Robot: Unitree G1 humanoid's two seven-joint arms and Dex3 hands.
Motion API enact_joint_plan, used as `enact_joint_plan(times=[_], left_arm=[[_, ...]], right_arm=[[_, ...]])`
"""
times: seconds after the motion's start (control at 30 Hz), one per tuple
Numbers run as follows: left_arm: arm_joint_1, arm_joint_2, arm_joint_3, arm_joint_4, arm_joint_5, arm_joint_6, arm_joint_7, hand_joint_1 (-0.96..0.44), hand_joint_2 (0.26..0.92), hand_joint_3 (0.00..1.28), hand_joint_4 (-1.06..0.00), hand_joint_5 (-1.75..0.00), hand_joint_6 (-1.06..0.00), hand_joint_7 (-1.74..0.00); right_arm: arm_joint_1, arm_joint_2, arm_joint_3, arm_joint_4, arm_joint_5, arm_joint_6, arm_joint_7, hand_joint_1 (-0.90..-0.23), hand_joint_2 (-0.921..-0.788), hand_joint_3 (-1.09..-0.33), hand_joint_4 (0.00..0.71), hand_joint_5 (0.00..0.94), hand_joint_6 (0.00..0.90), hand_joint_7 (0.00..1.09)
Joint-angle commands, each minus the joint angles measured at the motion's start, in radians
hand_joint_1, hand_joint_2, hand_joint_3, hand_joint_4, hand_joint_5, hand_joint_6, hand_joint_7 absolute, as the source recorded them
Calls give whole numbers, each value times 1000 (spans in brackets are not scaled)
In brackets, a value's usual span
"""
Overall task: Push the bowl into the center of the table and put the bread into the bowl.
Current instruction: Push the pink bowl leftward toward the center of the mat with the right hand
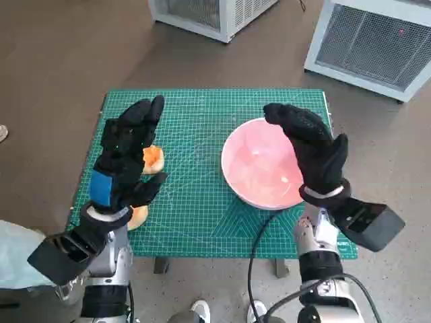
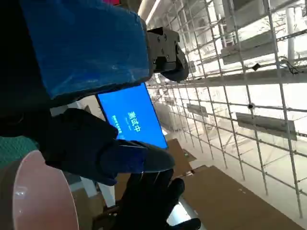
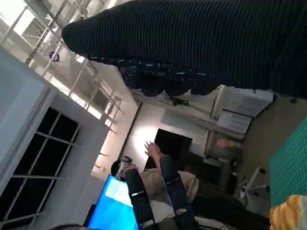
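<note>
A pink bowl sits on the green cutting mat, right of the middle. My right hand, in its black glove, hovers over the bowl's right rim with fingers spread and nothing in them. Golden-brown bread lies near the mat's left edge, and more crust shows nearer me. My left hand is raised above the bread and hides its middle; its fingers are apart and empty. The left wrist view catches the bowl's rim. The right wrist view shows a bit of bread.
Two white mesh-fronted units stand on the floor behind the table. A black cable hangs over the table's front edge by the bowl. Feet show below it. A person sits near a blue screen.
</note>
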Motion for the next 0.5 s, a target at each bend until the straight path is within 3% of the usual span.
enact_joint_plan(times=[0.03, 0.5], left_arm=[[14, -5, -3, -15, 11, 0, 8, -560, 921, 341, -220, -3, 1, -624], [17, 1, -3, -15, 20, -2, 13, -566, 921, 342, -222, -3, 1, -625]], right_arm=[[28, -3, 4, -11, 2, 12, 4, -712, -921, -779, 195, 0, -1, 572], [26, -2, 3, -7, -2, 12, 3, -716, -921, -778, 192, 0, -1, 559]])
